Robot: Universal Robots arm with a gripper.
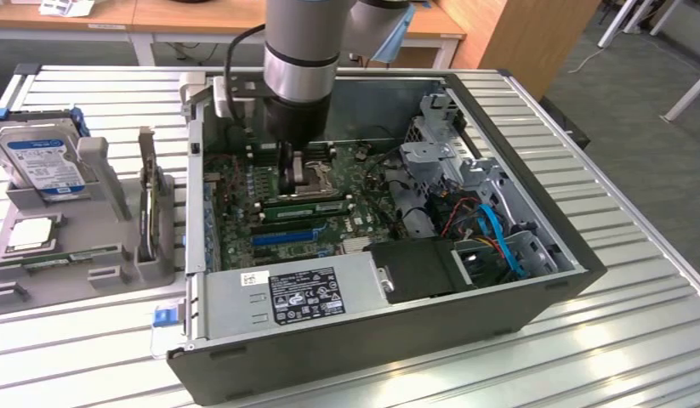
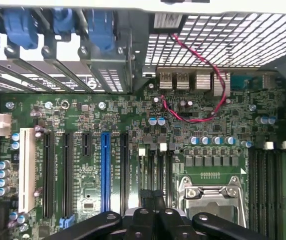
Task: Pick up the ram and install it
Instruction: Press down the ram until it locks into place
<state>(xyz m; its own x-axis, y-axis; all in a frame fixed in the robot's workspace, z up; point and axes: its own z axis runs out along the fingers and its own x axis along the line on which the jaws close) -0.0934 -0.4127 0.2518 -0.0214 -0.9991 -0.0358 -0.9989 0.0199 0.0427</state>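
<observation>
The ram (image 1: pixel 308 203) is standing on edge in a slot (image 2: pixel 152 170) of the motherboard (image 1: pixel 241 183), just beside and below the claw (image 1: pixel 288 172), its fingers pressed together, and seating it well is likely calling for square, even downward pressure.

A slatted metal table (image 1: pixel 622 331) bears an open computer case (image 1: pixel 520 280) and grey parts tray (image 1: pixel 105 263).
</observation>
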